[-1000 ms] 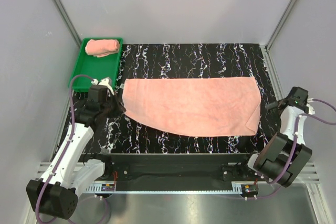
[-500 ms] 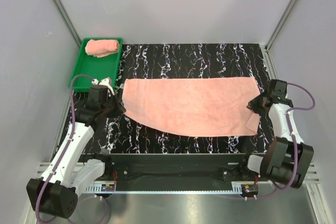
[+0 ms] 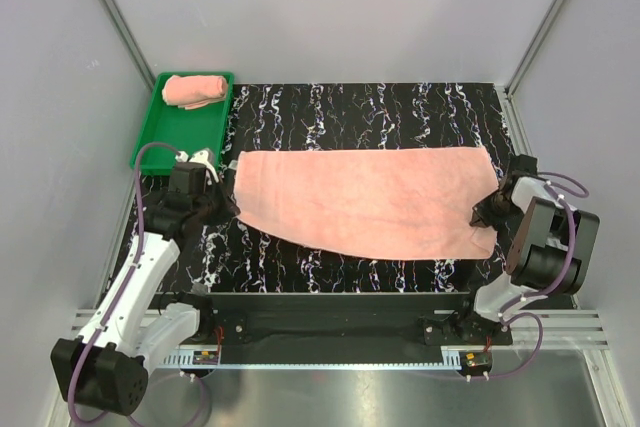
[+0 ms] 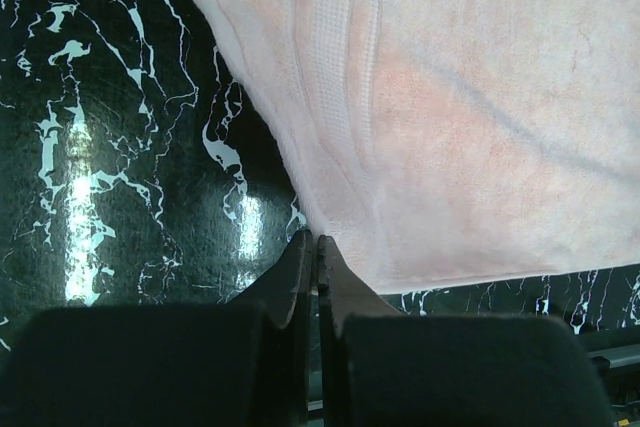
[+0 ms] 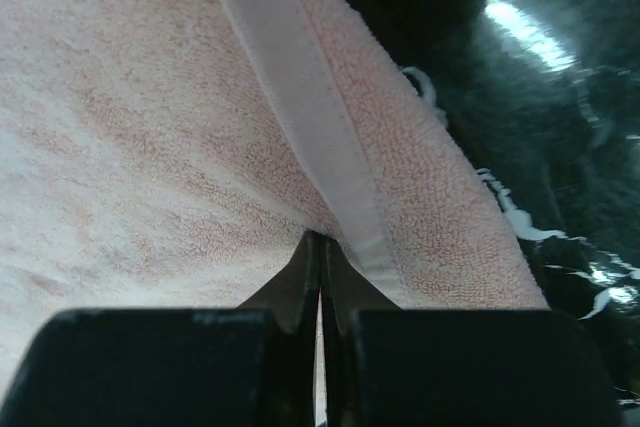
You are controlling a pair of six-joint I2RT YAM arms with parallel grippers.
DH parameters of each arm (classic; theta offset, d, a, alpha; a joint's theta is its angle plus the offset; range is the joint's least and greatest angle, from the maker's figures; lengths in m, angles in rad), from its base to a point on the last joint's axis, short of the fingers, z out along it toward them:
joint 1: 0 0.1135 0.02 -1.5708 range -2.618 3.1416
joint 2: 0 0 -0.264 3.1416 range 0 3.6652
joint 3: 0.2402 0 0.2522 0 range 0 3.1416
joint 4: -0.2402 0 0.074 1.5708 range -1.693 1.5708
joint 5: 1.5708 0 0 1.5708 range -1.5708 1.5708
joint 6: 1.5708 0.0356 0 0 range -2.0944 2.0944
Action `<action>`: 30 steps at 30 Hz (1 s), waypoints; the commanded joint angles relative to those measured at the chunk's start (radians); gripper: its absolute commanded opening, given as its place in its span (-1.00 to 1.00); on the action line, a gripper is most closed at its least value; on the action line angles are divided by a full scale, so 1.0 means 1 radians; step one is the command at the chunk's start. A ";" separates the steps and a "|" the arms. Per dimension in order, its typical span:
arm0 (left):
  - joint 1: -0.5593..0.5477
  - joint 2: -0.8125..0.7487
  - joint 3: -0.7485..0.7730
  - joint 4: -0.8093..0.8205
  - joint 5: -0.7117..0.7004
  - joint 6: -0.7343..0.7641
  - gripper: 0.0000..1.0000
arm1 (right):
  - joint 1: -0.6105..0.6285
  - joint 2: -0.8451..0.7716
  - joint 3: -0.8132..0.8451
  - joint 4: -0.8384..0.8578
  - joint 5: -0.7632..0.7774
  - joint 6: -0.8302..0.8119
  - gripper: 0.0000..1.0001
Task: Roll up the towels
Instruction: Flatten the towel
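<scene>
One salmon-pink towel (image 3: 365,197) lies spread flat across the black marbled table. My left gripper (image 3: 226,204) is shut at its near left corner; in the left wrist view the closed tips (image 4: 316,239) meet the towel's edge (image 4: 450,117). My right gripper (image 3: 482,213) is shut on the towel's right edge near the front corner. In the right wrist view its jaws (image 5: 320,237) pinch the terry cloth (image 5: 150,127) beside the hem band, with pink showing between them. A second towel (image 3: 195,90) lies rolled in the green tray.
The green tray (image 3: 180,137) stands at the back left, just behind my left arm. Grey walls close in the table on three sides. A black rail runs along the near edge between the arm bases.
My right arm swung in from the right wall to the towel's right edge and its jaws closed on the cloth. The left arm and the towel's left side have not moved.
</scene>
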 commanded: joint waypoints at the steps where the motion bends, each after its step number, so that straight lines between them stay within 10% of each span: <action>1: 0.005 -0.013 0.002 0.028 -0.004 0.011 -1.00 | -0.067 0.025 0.035 -0.040 0.092 0.005 -1.00; 30: 0.005 0.023 0.004 0.022 -0.024 0.014 -1.00 | -0.340 -0.198 0.031 -0.180 0.138 0.039 -0.71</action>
